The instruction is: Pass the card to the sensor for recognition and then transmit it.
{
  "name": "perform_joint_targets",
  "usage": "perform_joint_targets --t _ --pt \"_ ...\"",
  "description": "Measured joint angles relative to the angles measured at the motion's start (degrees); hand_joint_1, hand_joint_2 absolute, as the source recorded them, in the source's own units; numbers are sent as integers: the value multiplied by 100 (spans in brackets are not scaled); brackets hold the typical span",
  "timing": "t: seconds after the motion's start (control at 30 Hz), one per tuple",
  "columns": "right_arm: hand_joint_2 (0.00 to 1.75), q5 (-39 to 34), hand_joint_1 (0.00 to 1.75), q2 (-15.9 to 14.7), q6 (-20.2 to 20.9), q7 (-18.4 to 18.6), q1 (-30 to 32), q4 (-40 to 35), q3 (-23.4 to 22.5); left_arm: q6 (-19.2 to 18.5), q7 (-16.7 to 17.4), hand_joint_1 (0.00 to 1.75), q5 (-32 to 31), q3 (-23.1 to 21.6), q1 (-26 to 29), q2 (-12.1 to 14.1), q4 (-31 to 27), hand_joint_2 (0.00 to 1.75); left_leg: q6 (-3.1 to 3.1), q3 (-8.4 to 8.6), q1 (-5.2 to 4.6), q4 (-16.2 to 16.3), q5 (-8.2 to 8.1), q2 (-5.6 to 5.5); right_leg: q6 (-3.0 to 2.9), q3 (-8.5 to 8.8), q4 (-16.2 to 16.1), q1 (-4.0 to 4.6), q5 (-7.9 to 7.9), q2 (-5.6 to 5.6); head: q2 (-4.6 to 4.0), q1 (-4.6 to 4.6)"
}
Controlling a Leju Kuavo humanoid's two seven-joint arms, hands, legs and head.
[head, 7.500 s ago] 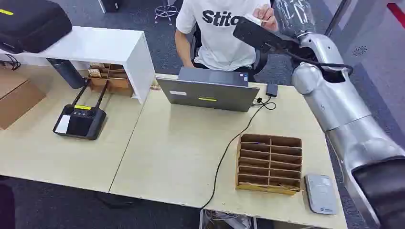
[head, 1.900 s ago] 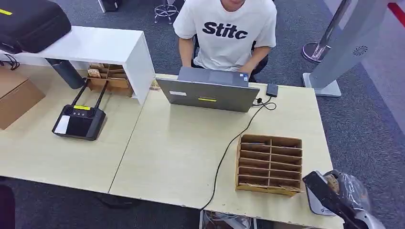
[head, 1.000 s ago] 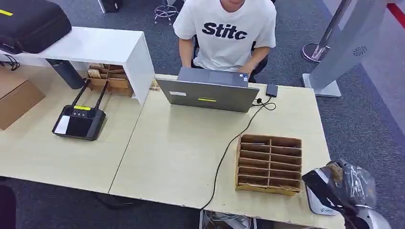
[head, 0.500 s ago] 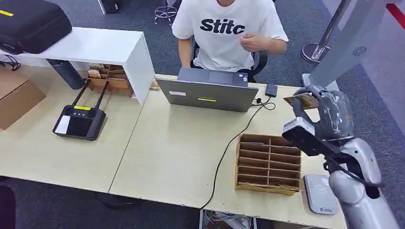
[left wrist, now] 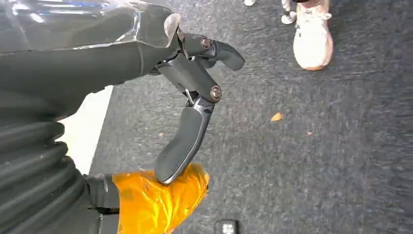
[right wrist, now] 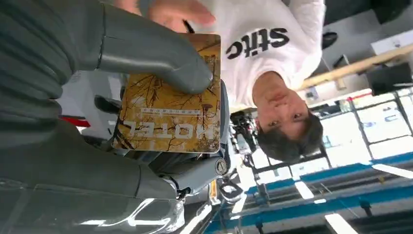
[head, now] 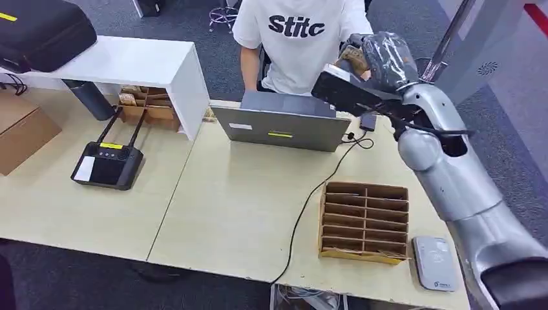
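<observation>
The right hand [head: 378, 58] is now up high past the far side of the laptop [head: 282, 126], right in front of the person [head: 300, 39]. Half a sec ago it was lower, over the table by the cardboard sorter [head: 365, 221], and approx 1 sec before that it was down on the flat grey sensor [head: 435, 261] near the table's front corner. So the scan part looks done, I think, and now it's the handing-over part. The card [right wrist: 168, 97] is pinched between the big grey thumb [right wrist: 151, 46] and the dark fingers behind it, so the hand is grasping the card. In the wrist cam the person's hand [right wrist: 168, 9] is coming close to the card's edge but I can't tell if it's touching yet. The card is thin, flat & stiff, gold-brown w/ dark branch lines and the word HOTEL in white. It looks smooth, maybe slippy. The right hand wears a clear crinkly plastic bag over it, shiny. The arm is smooth silver metal, round like a pipe. The sorter, on the near side of the laptop, is rough brown card w/ lots of slots. The left hand [left wrist: 195, 92] hangs over dark fuzzy carpet, fingers loosely curled, holding nothing, w/ an orange crinkly wrap by the thumb
</observation>
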Motion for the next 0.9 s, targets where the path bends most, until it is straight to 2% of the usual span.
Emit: perform_joint_targets --t 0.17,0.33,0.47,0.57,0.6,0.63,0.67,0.7,0.9 --pt "175 135 175 364 133 186 -584 1080 229 212 -155 0 -39 9 -225 253 633 175 0 -1 0 0 0 -2 0 0 0 0 0 -2 0 -4" --pt "175 164 175 557 129 221 -816 1688 343 271 -157 0 -61 9 -315 358 980 175 0 -2 0 1 0 -3 0 0 -2 0 0 -2 0 0" --pt "175 286 175 743 452 465 -1042 2177 456 343 -124 0 28 9 -351 432 1207 175 0 0 -1 1 -1 0 0 0 -3 0 0 1 0 -4" --pt "175 277 175 906 489 550 -1142 2599 496 384 -89 0 96 9 -367 465 1424 175 0 0 -1 1 0 -1 0 0 -4 0 0 -1 0 -2" --pt "175 275 159 954 485 557 -1161 2714 507 400 -87 0 103 9 -365 467 1511 175 0 0 0 1 0 -1 0 0 -4 0 0 0 0 -2" --pt "175 273 30 990 481 559 -1177 2821 513 413 -74 0 112 9 -366 474 1565 175 0 0 0 1 0 -1 0 0 -4 0 0 0 0 -2" --pt "175 266 0 1022 470 544 -1185 2904 520 430 -68 0 112 9 -363 476 1636 175 0 1 0 1 0 0 0 0 -3 0 0 0 0 -2" --pt "0 260 0 1042 446 520 -1185 2987 529 443 -65 0 112 9 -362 481 1685 175 0 1 0 1 0 0 0 0 -4 0 0 0 0 -2" --pt "0 -414 0 1051 288 115 -977 3048 371 494 -83 0 129 9 -335 487 1879 175 0 1 0 2 0 0 0 -2 -4 1 0 2 0 0"
